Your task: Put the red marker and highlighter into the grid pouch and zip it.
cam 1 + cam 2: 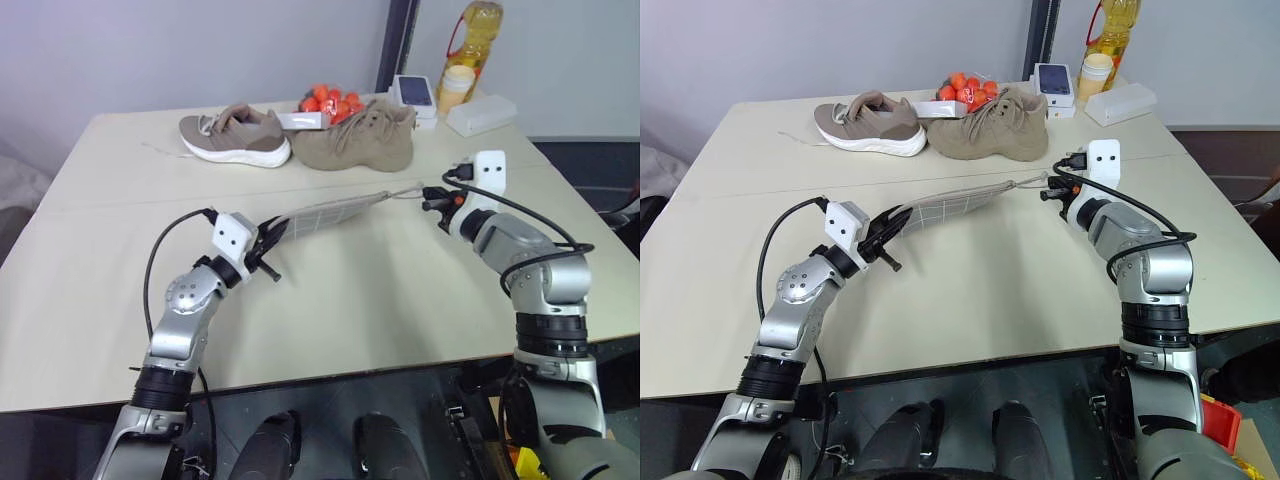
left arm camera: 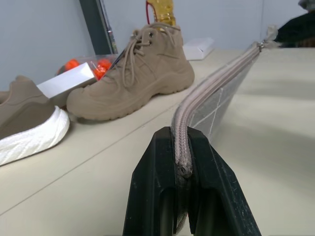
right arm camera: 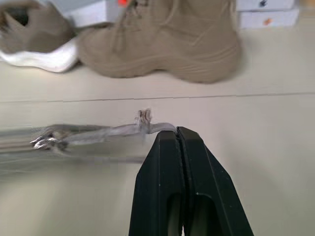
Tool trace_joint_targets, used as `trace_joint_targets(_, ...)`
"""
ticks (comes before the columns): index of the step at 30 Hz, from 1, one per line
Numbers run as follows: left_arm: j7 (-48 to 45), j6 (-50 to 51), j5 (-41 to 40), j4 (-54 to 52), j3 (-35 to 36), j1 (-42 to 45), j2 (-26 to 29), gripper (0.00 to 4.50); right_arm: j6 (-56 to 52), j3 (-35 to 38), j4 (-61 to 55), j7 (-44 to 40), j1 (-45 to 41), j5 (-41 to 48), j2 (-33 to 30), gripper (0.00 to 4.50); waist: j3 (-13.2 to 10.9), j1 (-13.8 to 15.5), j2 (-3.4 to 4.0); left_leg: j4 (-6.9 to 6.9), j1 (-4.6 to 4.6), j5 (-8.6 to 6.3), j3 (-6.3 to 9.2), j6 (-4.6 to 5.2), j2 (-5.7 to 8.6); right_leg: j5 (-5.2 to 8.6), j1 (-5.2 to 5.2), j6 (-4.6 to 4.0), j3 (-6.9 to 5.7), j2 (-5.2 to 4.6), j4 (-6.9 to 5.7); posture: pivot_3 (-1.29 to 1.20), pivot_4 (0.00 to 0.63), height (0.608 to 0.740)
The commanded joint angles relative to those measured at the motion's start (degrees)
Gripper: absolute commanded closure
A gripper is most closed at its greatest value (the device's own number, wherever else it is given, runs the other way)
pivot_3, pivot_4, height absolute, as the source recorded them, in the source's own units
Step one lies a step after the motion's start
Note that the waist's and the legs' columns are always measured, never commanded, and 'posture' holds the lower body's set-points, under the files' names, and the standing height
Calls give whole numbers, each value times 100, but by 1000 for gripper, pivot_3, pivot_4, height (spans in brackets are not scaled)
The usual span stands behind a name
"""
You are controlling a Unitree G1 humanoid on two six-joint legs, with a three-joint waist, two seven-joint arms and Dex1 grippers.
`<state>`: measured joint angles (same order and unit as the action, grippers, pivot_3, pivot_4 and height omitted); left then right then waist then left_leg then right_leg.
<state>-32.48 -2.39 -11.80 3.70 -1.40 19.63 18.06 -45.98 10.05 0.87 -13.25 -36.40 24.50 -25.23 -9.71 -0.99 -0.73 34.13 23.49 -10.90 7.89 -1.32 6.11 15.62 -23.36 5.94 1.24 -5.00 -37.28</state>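
Grid pouch (image 1: 335, 212) stretched above table (image 1: 330, 310), centre frame. Left gripper (image 1: 268, 240) clamped on its near end; right gripper (image 1: 432, 197) pinched shut on zipper pull cord (image 3: 118, 131), right of centre.

- A pale beige desk (image 1: 330, 320) fills the middle of the frame.
- A plain light wall (image 1: 150, 50) spans the top.
- A dark vertical post (image 1: 397, 40) stands upper right.
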Motion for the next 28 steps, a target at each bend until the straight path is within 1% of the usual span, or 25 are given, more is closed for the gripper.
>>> trace_joint_targets(1, 20, -80, -24, -119, 317, -209, 227, 4500, 202, -51, -155, -366, 22, -185, -370, 4485, 0, 3, 0, 0, 0, 0, 0, 0, 0, 0, 0, 0, 0, 0, 0, 0, 150, 740)
trace_joint_targets(2, -14, -45, -81, -154, 330, -253, 255, 4500, 161, -143, -246, -555, 94, -146, -433, 4485, 0, 12, 0, 0, 0, 0, 0, 0, 0, 0, 0, 0, 0, 0, 1, 0, 150, 740)
trace_joint_targets(4, -95, 55, -264, -239, 406, -367, 303, 3726, -44, -160, -382, -823, 228, 54, -484, 3967, 0, 19, 0, 1, 0, 0, 0, 0, 0, 0, 2, 0, 0, -1, 2, 0, 150, 740)
trace_joint_targets(5, -131, 101, -338, -284, 438, -428, 333, 3456, -92, -168, -438, -933, 305, 101, -519, 3723, 0, 15, 0, 0, 0, 0, 0, 1, 0, 0, 2, 0, 0, -1, 2, 0, 150, 740)
trace_joint_targets(6, -180, 146, -394, -308, 472, -512, 375, 3025, -115, -203, -511, -1075, 420, 117, -588, 3263, 0, 20, 0, 1, 0, -1, 0, 1, 0, 0, 2, 0, 0, -2, 3, 0, 150, 740)
trace_joint_targets(8, -230, 226, -453, -352, 513, -640, 423, 1955, -129, -249, -643, -1288, 601, 132, -695, 2177, -1, 26, 1, 0, 0, -2, 1, 2, 0, 0, 2, 0, 0, -3, 4, 0, 150, 740)
trace_joint_targets(11, -272, 614, -687, -605, 659, -1057, 497, 544, 65, -314, -1030, -1842, 1213, 182, -968, 741, 0, 38, 1, 1, 1, -2, 1, 3, 0, 1, 4, 0, -1, -5, 6, 0, 150, 740)
trace_joint_targets(12, -259, 785, -770, -729, 708, -1232, 521, 75, 164, -276, -1163, -2016, 1436, 209, -1046, 688, -1, 37, 0, 1, 1, -4, 1, 5, 0, 1, 5, 0, -1, -6, 8, 0, 150, 740)
trace_joint_targets(15, -57, 1280, -954, -1038, 907, -1722, 537, 75, 506, -53, -1441, -2390, 2012, 298, -1192, 688, -1, 39, 0, 0, 2, -9, 0, 12, 0, 4, 8, 4, -1, -9, 15, 0, 150, 740)
trace_joint_targets(17, 196, 1469, -863, -1127, 1015, -1913, 527, 75, 809, 2, -1393, -2369, 2202, 104, -1236, 688, -2, 36, -1, 1, 2, -9, 0, 13, 0, 5, 8, 4, -1, -10, 16, 0, 150, 740)
trace_joint_targets(19, 484, 1663, -836, -1175, 1134, -2003, 462, 75, 1048, 87, -1252, -2245, 2243, -3, -1160, 688, -3, 37, -1, 4, 1, -9, 0, 13, -1, 5, 9, 3, -1, -9, 16, 0, 150, 740)
trace_joint_targets(22, 784, 1631, -715, -1142, 1281, -2053, 415, 75, 1222, 165, -1161, -2221, 2239, 34, -1050, 688, -2, 50, -2, 7, 1, -9, 2, 13, -4, 8, 15, -4, -1, -9, 16, 0, 150, 740)
trace_joint_targets(23, 804, 1535, -619, -1101, 1283, -2077, 448, 75, 1345, 156, -1121, -2206, 2229, -1, -1006, 688, -2, 51, -2, 9, 0, -9, 2, 13, -4, 12, 16, -12, -1, -9, 16, 0, 150, 740)
trace_joint_targets(28, 829, 1411, -523, -1128, 1354, -2159, 509, 75, 1808, 168, -807, -2125, 2161, -127, -813, 688, -3, 53, -1, 5, 1, -9, -1, 12, -3, 8, 14, 4, -1, -10, 21, 0, 150, 740)
